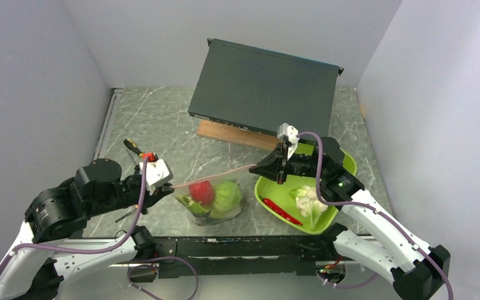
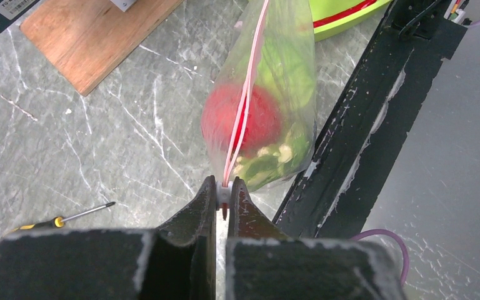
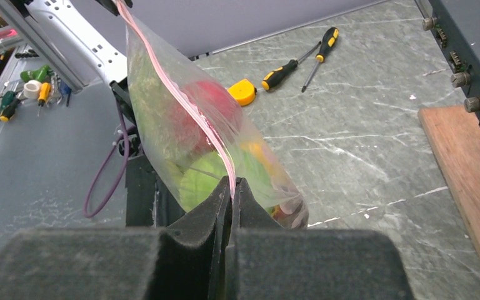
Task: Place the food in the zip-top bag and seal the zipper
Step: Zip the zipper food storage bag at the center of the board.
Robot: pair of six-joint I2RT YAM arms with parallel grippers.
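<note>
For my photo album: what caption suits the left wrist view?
Left tool pinches the pink zipper of a clear zip-top bag holding a red tomato and green cabbage.

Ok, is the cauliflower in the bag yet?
Out. The cauliflower lies in the lime-green tray, beside the red chili.

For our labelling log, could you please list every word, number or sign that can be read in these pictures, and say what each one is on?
Nothing can be read for certain.
White sticker on the dark box: it carries dark print, but it is cut off by the frame edge and too blurred to read.
Zipper: a plain pink strip with no lettering visible.
</note>
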